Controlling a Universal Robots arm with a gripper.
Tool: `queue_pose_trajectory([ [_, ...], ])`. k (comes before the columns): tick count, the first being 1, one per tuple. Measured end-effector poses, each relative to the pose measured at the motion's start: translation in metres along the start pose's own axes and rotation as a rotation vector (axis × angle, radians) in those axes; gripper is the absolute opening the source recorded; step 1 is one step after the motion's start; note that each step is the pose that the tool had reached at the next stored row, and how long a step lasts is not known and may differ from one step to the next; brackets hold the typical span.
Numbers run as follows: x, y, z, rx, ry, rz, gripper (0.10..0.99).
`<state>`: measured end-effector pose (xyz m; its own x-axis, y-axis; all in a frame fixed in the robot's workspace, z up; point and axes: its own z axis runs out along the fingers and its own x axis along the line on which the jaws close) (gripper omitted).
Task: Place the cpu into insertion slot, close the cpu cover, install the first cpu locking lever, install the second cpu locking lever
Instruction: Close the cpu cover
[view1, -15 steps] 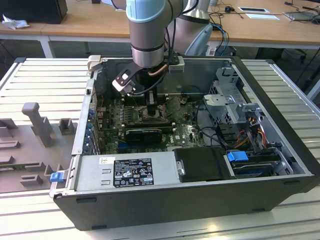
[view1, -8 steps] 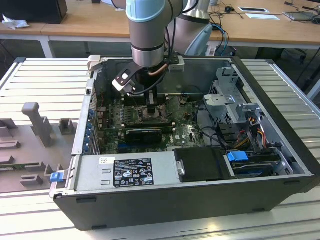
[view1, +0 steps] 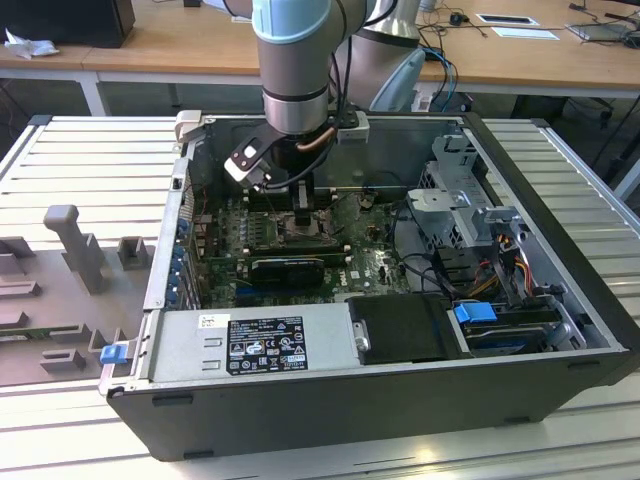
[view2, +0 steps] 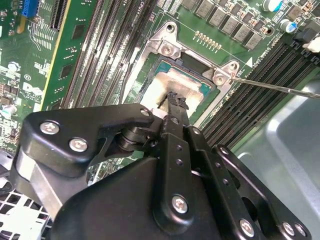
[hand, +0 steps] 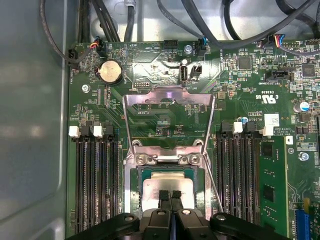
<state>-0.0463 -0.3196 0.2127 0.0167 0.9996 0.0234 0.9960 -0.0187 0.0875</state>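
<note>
Claw (hand: 169, 194) narrow, the two black fingertips (hand: 162, 193) pressed together with nothing between them, tips right over the cpu (hand: 167, 181). Cannot tell if the tips touch the chip face or sit just above it. In the second wrist view, the claw (view2: 175, 100) points down at the same silver face of the cpu (view2: 172, 80).

The cpu lies flat inside the insertion slot (hand: 136, 187), level with the frame. The cpu cover (hand: 168, 94) is open, swung back on its hinge away from the slot, and the green motherboard (hand: 165, 60) shows through its square window. One thin metal locking lever (hand: 212, 182) is unlatched, running as a bare rod from the hinge corner along the slot's side. In the second wrist view, the lever (view2: 275, 87) sticks out past the corner screw.

Black memory slots (hand: 95, 175) flank the slot on both sides, and a coin battery (hand: 109, 72) sits beyond the cover.

In the exterior view, the arm (view1: 292, 60) reaches straight down into the open computer case (view1: 400, 400), with the claw (view1: 305, 210) over the board. The case lies on a ribbed metal surface (view1: 90, 170). Grey fixture blocks (view1: 75, 245) are at the exterior view's left.
</note>
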Motion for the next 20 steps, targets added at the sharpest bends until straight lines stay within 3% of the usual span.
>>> queue_pose_trajectory([
  [17,-0.0002,0.006,-0.0002,0.0,0.0,0.0,0.106],
  [20,0.0001,0.0071,-0.0131,0.0,0.0,0.0,0.106],
])
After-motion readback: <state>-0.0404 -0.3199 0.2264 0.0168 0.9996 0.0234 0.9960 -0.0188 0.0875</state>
